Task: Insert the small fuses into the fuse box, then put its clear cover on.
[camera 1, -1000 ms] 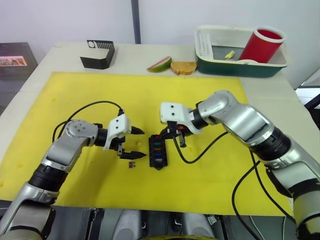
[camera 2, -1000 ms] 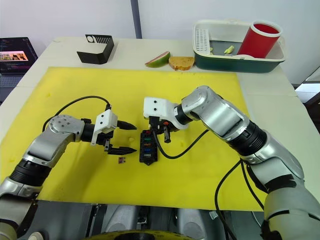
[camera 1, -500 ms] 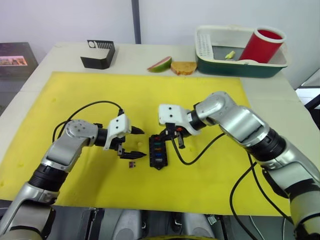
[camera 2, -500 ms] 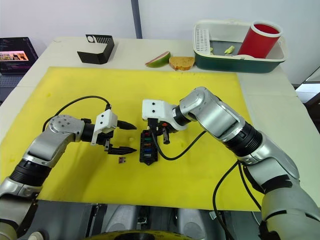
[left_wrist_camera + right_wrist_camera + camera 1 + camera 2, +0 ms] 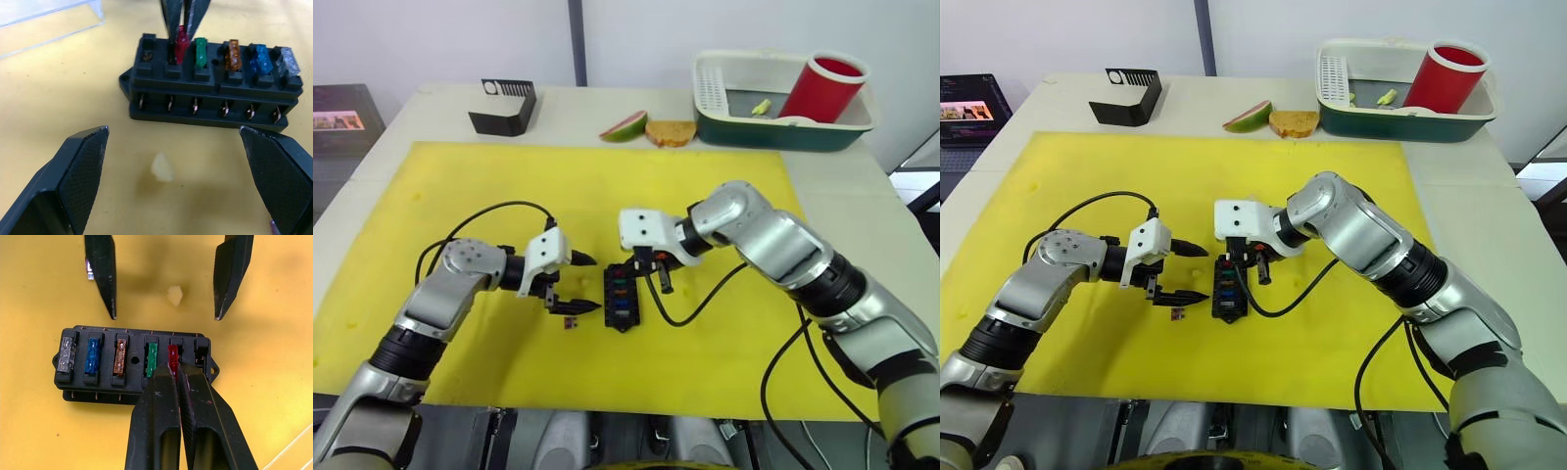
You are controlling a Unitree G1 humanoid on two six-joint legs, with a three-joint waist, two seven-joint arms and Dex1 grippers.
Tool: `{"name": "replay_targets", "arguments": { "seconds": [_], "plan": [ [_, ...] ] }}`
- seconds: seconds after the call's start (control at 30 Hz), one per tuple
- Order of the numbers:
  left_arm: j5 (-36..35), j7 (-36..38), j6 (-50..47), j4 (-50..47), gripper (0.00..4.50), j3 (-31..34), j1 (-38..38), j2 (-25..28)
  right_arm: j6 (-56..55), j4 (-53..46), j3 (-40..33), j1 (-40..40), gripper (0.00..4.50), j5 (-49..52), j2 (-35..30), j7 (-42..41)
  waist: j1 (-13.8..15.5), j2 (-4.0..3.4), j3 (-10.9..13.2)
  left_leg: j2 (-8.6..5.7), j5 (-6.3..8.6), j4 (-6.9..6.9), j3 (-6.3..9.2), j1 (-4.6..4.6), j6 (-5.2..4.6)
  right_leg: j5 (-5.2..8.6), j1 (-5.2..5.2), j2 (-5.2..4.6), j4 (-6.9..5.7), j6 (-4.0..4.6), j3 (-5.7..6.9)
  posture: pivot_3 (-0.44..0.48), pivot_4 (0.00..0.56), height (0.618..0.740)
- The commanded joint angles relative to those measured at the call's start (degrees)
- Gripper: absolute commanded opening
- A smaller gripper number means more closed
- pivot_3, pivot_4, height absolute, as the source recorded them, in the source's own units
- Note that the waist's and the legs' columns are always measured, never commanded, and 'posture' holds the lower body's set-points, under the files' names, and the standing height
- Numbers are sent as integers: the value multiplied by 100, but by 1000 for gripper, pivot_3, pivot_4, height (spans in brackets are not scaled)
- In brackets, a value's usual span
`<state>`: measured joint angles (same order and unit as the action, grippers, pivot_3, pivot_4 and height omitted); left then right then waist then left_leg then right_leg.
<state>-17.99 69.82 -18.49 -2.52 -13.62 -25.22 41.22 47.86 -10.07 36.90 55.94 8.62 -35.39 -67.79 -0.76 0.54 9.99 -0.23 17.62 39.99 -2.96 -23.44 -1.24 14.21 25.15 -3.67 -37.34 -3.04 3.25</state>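
Note:
The black fuse box (image 5: 623, 297) lies on the yellow mat (image 5: 460, 186) between my grippers. Grey, blue, amber and green fuses (image 5: 152, 354) stand in its slots, and the end slot is empty. My right gripper (image 5: 175, 369) is shut on the red fuse (image 5: 172, 355), which sits in the slot beside the green one. My left gripper (image 5: 593, 284) hovers open just left of the box, holding nothing. A purple fuse (image 5: 572, 322) lies on the mat under its near finger. The clear cover (image 5: 49, 12) rests on the mat beyond the box.
A pale crumb (image 5: 163, 166) lies on the mat beside the box. At the table's back stand a black slotted stand (image 5: 504, 106), a fruit slice (image 5: 626, 125), a bread piece (image 5: 672, 131) and a green-and-white basin (image 5: 773, 132) holding a red cup (image 5: 827, 86).
My right gripper has edged a little to the left over the box's far end. The left gripper has stayed nearly still and open.

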Motion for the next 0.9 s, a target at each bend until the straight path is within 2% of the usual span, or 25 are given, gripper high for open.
{"name": "replay_targets", "arguments": {
  "seconds": [0.03, 0.37, 0.9],
  "plan": [
    [-18, 7, 3, -185, 4490, 135, -21, 5, 99, 29, 29, 8, 0, -111, 52, 16, -1, 0, 0, 0, 0, 0, 0, 0, 0, 0, -1, 0, -1, 0, 0, 0, 150, 740],
    [23, 31, 65, -187, 4490, 92, -50, -14, 869, -31, -251, 157, 0, 138, 209, 30, 2, 0, 0, 0, 0, 0, 0, 2, 0, 0, -1, 0, -2, 0, 0, 0, 150, 740],
    [106, 26, 96, -172, 4490, 95, -43, -107, 1072, -82, -265, 339, 0, 197, 164, 46, 4, 0, 0, 0, 0, 1, 0, 2, 0, 0, -1, 0, -2, 0, 0, 0, 150, 740]
  ]
}}
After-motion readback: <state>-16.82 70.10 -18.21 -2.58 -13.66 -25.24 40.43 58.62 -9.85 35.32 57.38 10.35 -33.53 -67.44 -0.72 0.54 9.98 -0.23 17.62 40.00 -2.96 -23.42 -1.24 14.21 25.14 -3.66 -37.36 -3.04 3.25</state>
